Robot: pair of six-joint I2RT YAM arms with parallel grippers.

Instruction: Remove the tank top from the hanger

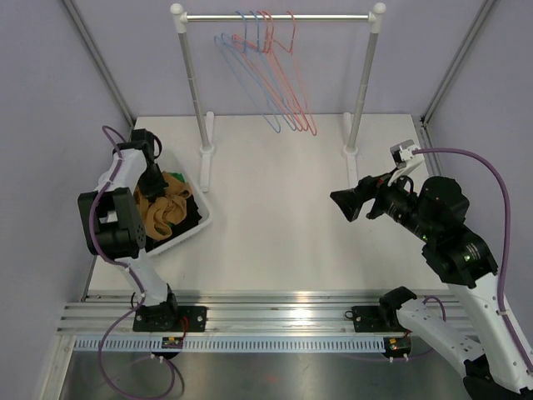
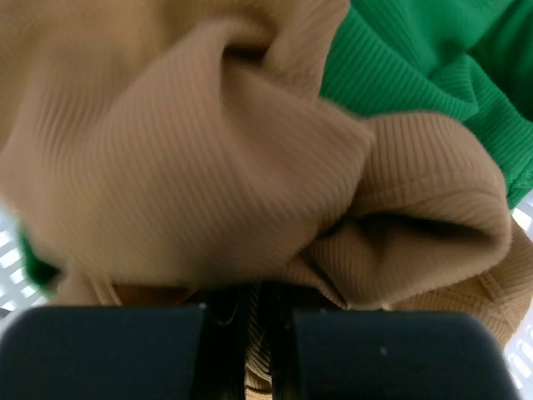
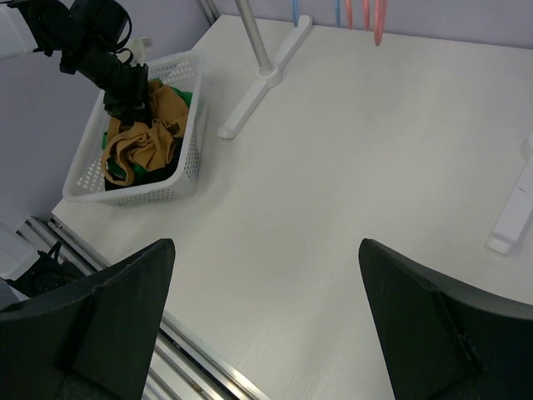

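So the left gripper (image 2: 258,310) is down in the white basket (image 3: 179,63) at the table's (image 1: 275,242) left side, fingers squeezed nearly together on a fold of the tan tank top (image 2: 208,167). That top sits bunched up on a green garment (image 2: 416,58) and something dark. The right gripper (image 3: 266,247) hangs over the table with its fingers spread wide, holding nothing, well apart from the hangers (image 1: 275,79) on the rail (image 1: 316,16).
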